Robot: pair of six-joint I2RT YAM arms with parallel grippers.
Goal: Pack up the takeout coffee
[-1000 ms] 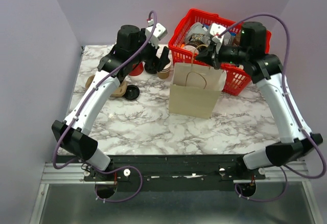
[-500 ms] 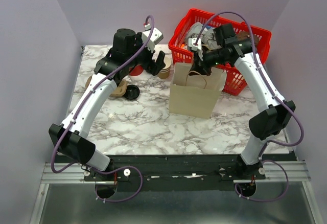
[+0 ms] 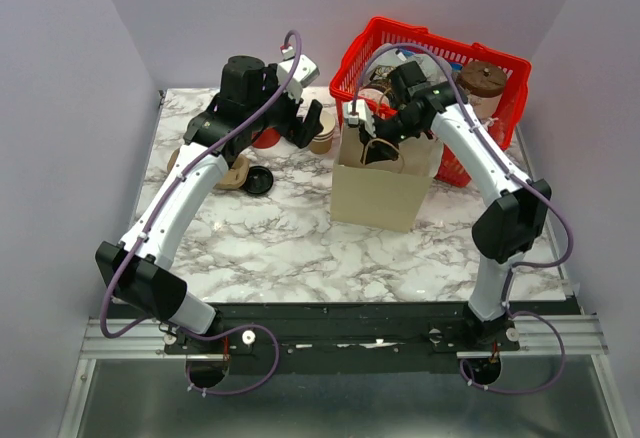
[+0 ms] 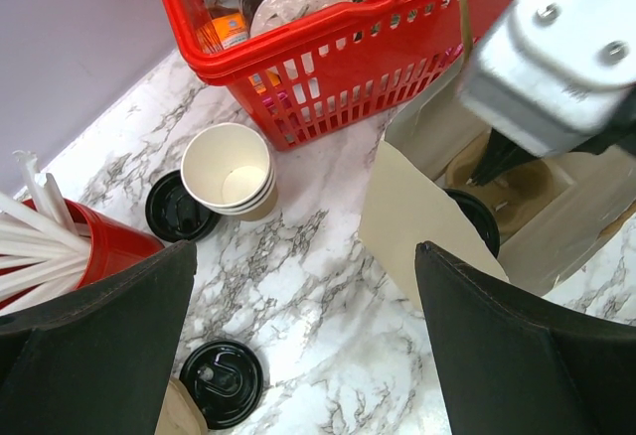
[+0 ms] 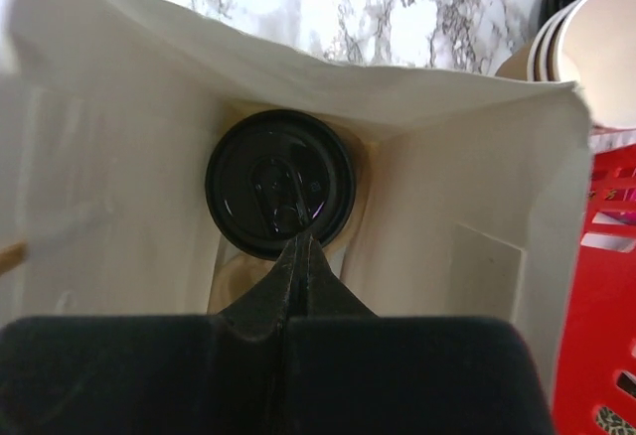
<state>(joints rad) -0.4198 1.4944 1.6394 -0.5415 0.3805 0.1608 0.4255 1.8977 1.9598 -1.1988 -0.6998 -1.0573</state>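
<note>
Bench (image 3: 270, 248): marble-pattern, smooth, slight sheen. Bag (image 3: 375, 193): matt beige paper, creased. Basket (image 4: 328, 58): glossy red plastic; takeout coffee lid (image 5: 280, 182): shiny black plastic.

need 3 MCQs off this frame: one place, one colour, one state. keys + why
1. Where is the black-lidded cup? A on the table; B inside the paper bag; C on the floor.
2. What colour is the basket? A blue; B green; C red.
3. How is the left hand? A open, holding nothing; B shut on a lid; C shut on a straw.
Key: 1 B, the right wrist view looks down into the bag onto the cup's lid. 2 C, its lattice walls are red. 3 A, its fingers stand wide apart with nothing between them.
</note>
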